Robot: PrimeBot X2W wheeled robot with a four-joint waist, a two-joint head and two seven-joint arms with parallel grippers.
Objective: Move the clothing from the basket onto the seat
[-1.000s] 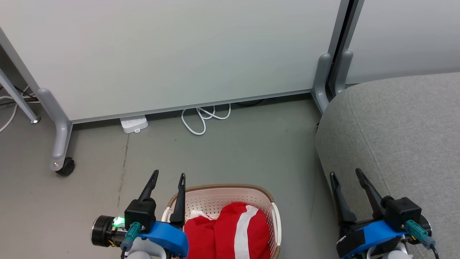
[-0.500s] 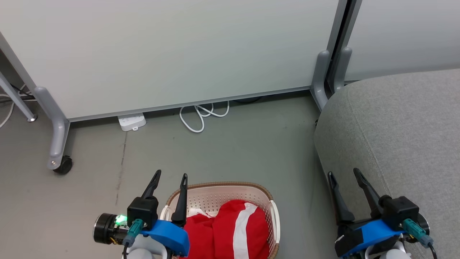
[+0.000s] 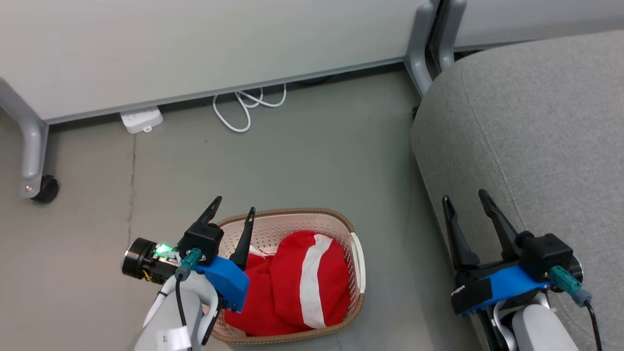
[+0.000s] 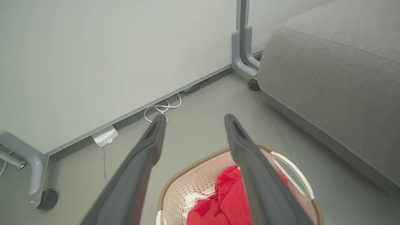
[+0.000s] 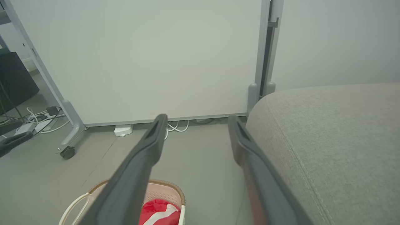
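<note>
The head view has tipped down, bringing the whole basket of clothing into sight. Left gripper and right gripper hang released; no garment lifted yet.

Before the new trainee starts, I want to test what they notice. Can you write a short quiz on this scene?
1. True or false: the clothing lies in the basket.
2. Which pincer is nearer the basket: A) left, B) right?
3. Fill in: the seat stands on the robot's ____ side of the basket.
Key: 1 true; 2 A, the left pincer, open and empty; 3 right.
</note>
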